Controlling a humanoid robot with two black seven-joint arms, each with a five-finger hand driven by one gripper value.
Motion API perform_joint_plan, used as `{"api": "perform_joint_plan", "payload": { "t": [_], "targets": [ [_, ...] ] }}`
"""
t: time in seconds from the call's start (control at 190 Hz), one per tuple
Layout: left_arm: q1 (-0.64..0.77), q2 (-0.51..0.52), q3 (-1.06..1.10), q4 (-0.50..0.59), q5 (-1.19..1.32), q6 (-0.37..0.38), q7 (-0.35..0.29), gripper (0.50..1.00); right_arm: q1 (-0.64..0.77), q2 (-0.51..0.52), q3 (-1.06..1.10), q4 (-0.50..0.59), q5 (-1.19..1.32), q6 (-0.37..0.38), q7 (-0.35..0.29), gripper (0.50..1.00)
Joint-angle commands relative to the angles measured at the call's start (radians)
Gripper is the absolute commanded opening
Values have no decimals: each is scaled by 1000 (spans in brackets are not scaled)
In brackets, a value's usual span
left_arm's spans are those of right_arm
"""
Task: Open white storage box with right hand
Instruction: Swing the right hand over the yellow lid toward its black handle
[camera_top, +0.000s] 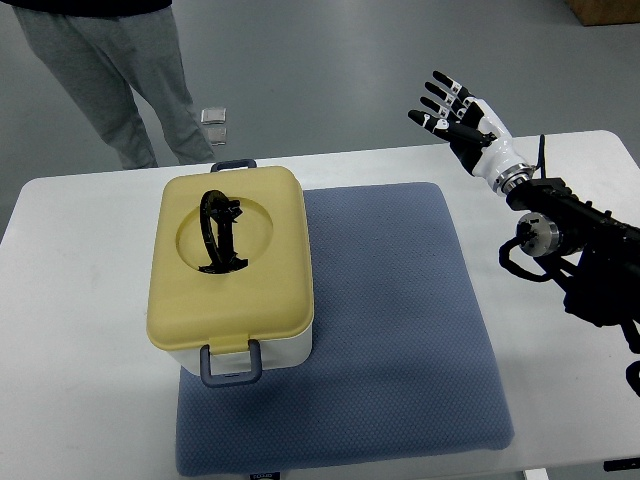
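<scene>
Storage box (231, 272) lid closed, no legible writing; right hand (455, 112) spread above table (80, 340).

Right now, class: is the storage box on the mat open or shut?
Shut. The yellow lid lies flat on the storage box, the near latch down.

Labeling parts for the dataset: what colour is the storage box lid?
Pale yellow lid, with a black handle on top; top view, the only one.

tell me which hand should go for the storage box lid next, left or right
Right, most likely. The right hand is the only one in view, raised at the table's far right edge with fingers spread and holding nothing. The storage box sits closed on the blue mat, lid on, well left of it.
</scene>
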Motion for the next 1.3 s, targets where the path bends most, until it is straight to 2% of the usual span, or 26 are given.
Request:
{"api": "perform_joint_plan", "payload": {
  "t": [0.0, 0.216, 0.458, 0.706, 0.964, 1.174, 1.295],
  "targets": [
    [0, 0, 0, 0, 0, 0, 0, 1000, 3, -4, -2, 9, -3, 0, 0, 924],
    [0, 0, 2, 0, 0, 0, 0, 1000, 84, -47, -20, 38, -121, 17, -2, 924],
    [0, 0, 2, 2, 0, 0, 0, 1000, 215, -106, -20, 150, -565, 77, 0, 924],
    [0, 0, 2, 2, 0, 0, 0, 1000, 342, -135, -20, 296, -944, 186, 17, 924],
    [0, 0, 2, 2, 0, 0, 0, 1000, 472, -107, -99, 418, -1256, 222, 51, 921],
    [0, 0, 2, 0, 0, 0, 0, 1000, 618, 10, -286, 423, -1304, 213, 60, 921],
    [0, 0, 2, 2, 0, 0, 0, 1000, 663, 59, -310, 423, -1327, 207, 60, 919]
  ]
}}
